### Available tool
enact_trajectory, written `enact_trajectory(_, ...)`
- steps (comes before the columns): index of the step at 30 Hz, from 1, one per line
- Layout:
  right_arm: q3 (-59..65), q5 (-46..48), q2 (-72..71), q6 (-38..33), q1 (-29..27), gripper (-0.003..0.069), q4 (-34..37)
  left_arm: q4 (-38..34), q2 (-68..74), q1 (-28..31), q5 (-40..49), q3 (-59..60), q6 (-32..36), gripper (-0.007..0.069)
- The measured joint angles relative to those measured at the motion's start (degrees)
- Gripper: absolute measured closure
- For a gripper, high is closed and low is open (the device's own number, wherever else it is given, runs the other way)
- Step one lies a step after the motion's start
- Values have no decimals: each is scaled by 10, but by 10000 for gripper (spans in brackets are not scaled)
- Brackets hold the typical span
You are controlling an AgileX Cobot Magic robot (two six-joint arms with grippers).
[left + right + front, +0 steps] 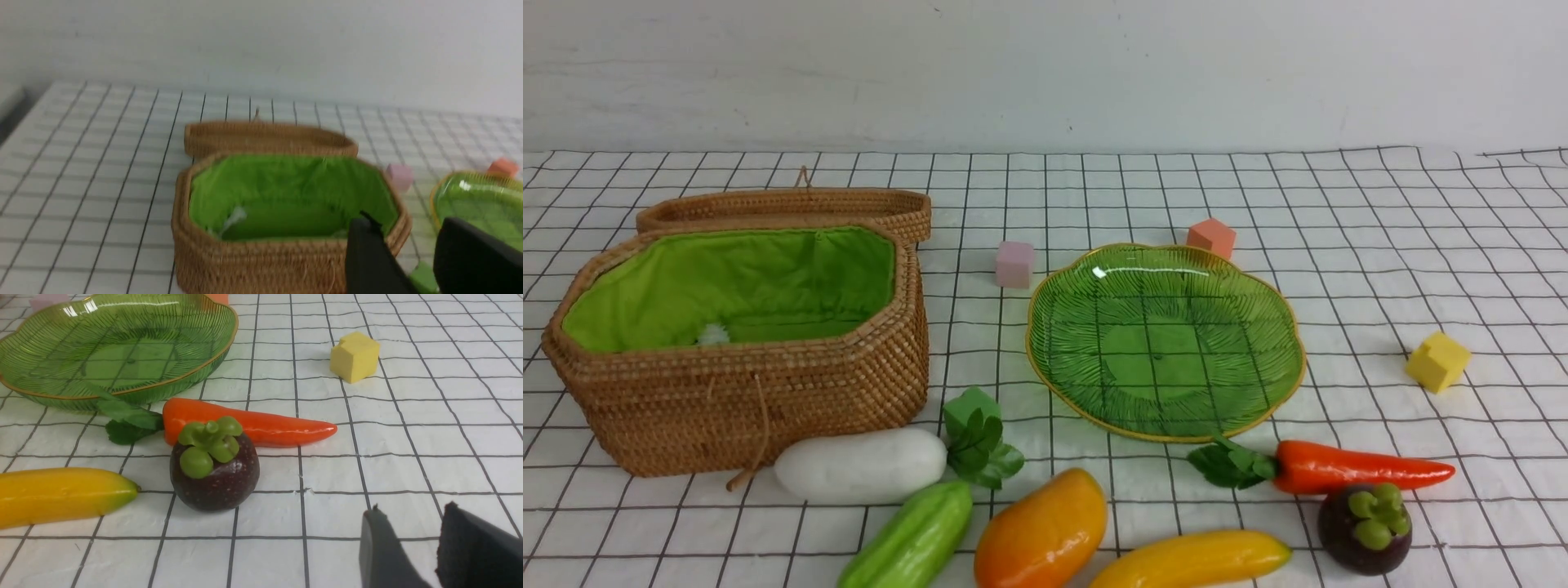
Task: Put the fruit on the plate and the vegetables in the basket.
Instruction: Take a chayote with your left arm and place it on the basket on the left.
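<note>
Along the front of the table lie a white radish (pixel 858 465), a green gourd (pixel 911 539), a mango (pixel 1041 531), a banana (pixel 1192 559), a mangosteen (pixel 1364 527) and a carrot (pixel 1356 467). The green glass plate (pixel 1164 343) stands bare behind them. At the left the wicker basket (pixel 735 408) is open, its lid (pixel 784 208) behind it. My left gripper (pixel 404 222) hangs open near the basket's (pixel 286 261) right end, holding nothing. My right gripper (pixel 412 508) is open over bare cloth, to the right of the mangosteen (pixel 214 469). Neither gripper shows in the front view.
Foam cubes are scattered about: pink (pixel 1014 264) and orange (pixel 1211 238) behind the plate, yellow (pixel 1437 361) to its right, green (pixel 970 407) by the radish's leaves. A white wall closes off the far edge of the checked cloth.
</note>
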Motion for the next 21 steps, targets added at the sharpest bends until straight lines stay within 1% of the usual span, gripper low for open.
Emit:
enact_trajectory(3, 0, 0, 0, 0, 0, 421, 0, -5, 43, -5, 12, -1, 0, 386)
enact_trajectory(4, 0, 0, 0, 0, 0, 421, 0, -9, 75, -17, 21, -1, 0, 386)
enact_trajectory(6, 0, 0, 0, 0, 0, 421, 0, -13, 128, -44, 46, -3, 0, 386)
enact_trajectory(10, 0, 0, 0, 0, 0, 421, 0, -12, 219, -126, 91, -5, 0, 384)
enact_trajectory(11, 0, 0, 0, 0, 0, 421, 0, -12, 228, -130, 94, -5, 0, 383)
enact_trajectory(12, 0, 0, 0, 0, 0, 421, 0, -12, 261, -168, 102, -5, -3, 372)
enact_trajectory(13, 0, 0, 0, 0, 0, 421, 0, -12, 281, -187, 105, -5, -6, 360)
enact_trajectory(14, 0, 0, 0, 0, 0, 421, 0, -12, 286, -187, 105, -5, -6, 357)
enact_trajectory(15, 0, 0, 0, 0, 0, 421, 0, -12, 324, -217, 108, -6, -13, 321)
enact_trajectory(16, 0, 0, 0, 0, 0, 421, 0, -12, 347, -226, 109, -6, -15, 293)
enact_trajectory(17, 0, 0, 0, 0, 0, 421, 0, -12, 351, -228, 109, -6, -15, 286)
enact_trajectory(19, 0, 0, 0, 0, 0, 421, 0, -12, 416, -251, 100, -6, -14, 196)
enact_trajectory(20, 0, 0, 0, 0, 0, 421, 0, -12, 416, -252, 100, -6, -13, 189)
enact_trajectory(21, 0, 0, 0, 0, 0, 421, 0, -15, 450, -259, 84, -8, -9, 133)
